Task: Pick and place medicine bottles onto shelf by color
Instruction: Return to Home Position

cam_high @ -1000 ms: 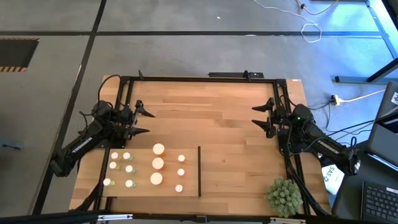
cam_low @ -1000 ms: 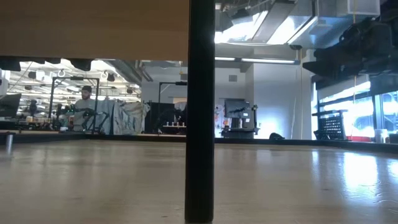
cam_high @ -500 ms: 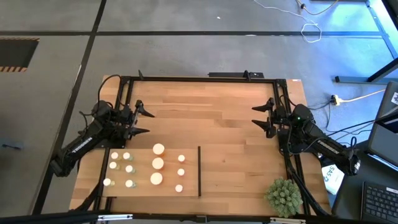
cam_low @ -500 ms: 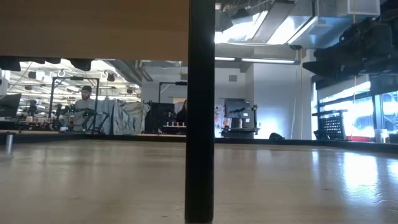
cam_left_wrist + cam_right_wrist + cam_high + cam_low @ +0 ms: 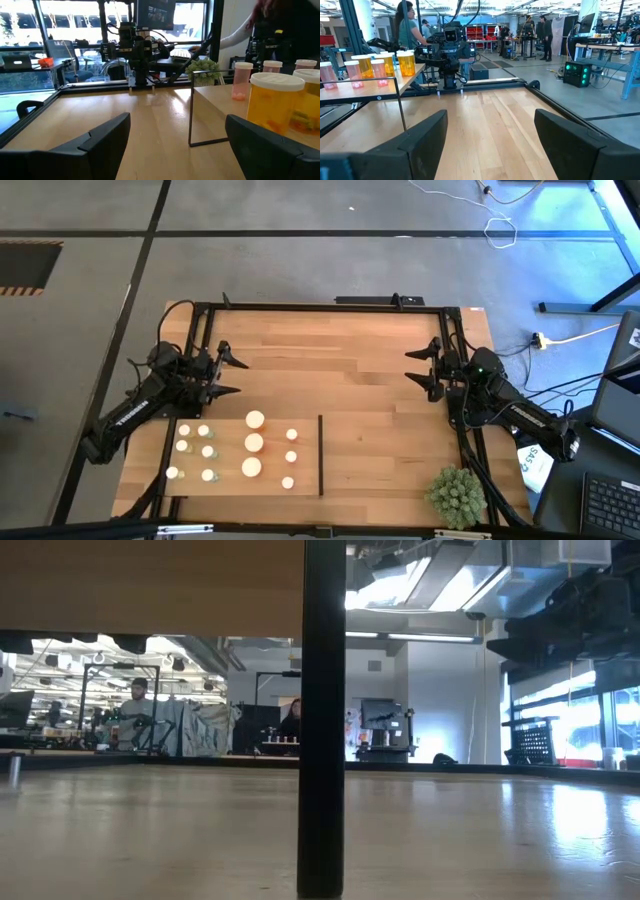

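Planked tabletop (image 5: pixel 360 370) carries shelf (image 5: pixel 228 480) at near edge. Medicine bottles (image 5: pixel 254 443) all stand on it, left of divider (image 5: pixel 320 455). My left gripper (image 5: pixel 235 376) and right gripper (image 5: pixel 412 366) sit at opposite table sides, fingers spread, empty. Homing step, I judge. Next: settle arms, nothing left to pick.

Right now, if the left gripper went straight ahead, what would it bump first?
Likely nothing close: the left gripper points across the tabletop, beside the shelf. First in line looks like the right gripper at the far side, though depth is unclear.
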